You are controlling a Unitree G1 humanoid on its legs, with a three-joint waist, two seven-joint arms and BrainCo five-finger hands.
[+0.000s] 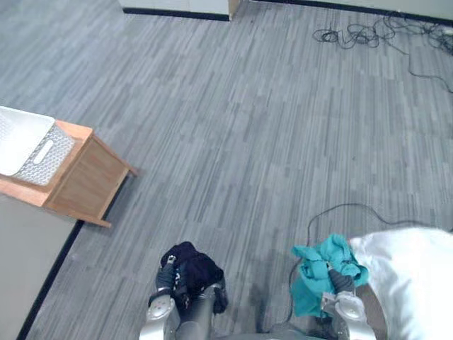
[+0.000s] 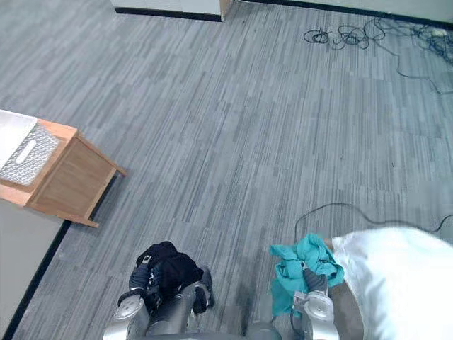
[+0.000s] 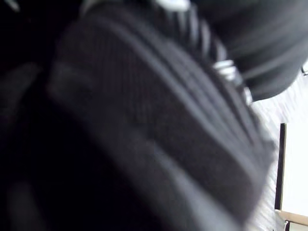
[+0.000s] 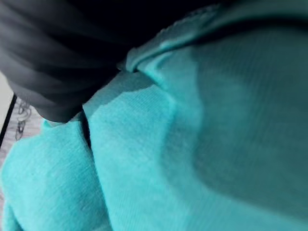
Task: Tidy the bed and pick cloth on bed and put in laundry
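Carrying is judged to be the step in hand: a black cloth (image 1: 195,268) is bunched at the left hand (image 1: 168,276), and a teal cloth (image 1: 315,273) is draped over the right hand (image 1: 338,285). Both are held well apart from the table (image 1: 88,180), nearer the robot and off to the table's right. How tightly either hand is closed cannot be told, since each is buried in its cloth, and dark knit and teal fabric are pressed up close in the wrist views. A white basket (image 1: 53,152) is seen resting on the table and is taken for the laundry. A turn and a walk toward the table is therefore called for next, with both cloths then released into the basket. Only open floor (image 1: 233,142) lies between. White bedding (image 1: 414,276) bulges farther right of the table, just beside the teal cloth, and could be snagged. Loose cables (image 1: 354,32) are coiled far beyond the table, off the route.
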